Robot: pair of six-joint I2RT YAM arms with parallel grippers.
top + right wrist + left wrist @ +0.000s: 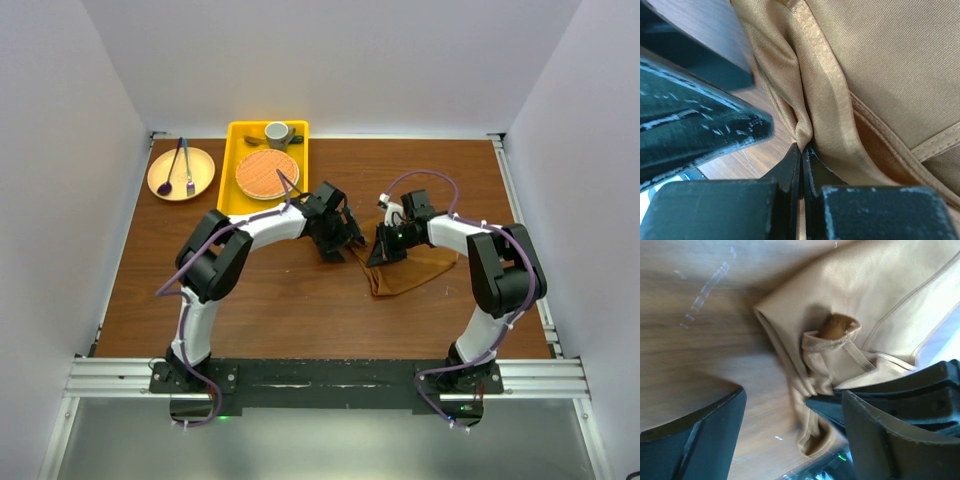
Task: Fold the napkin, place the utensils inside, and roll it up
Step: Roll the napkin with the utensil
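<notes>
Napkin (880,75) cropped (top and right).

The yellow tray (232,170) and plate (202,172) block the far left corner. The napkin (415,272), left arm (225,262) and right arm (500,268) crowd the middle. The table (300,315) lies open along its near edge and far right corner.

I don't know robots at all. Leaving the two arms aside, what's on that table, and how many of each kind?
Napkin: 1
Tray: 1
Plate: 1
Cup: 1
Woven mat: 1
Cutlery pieces on the plate: 2
Total: 7
Bits beside the cup are too small to tell.
</notes>
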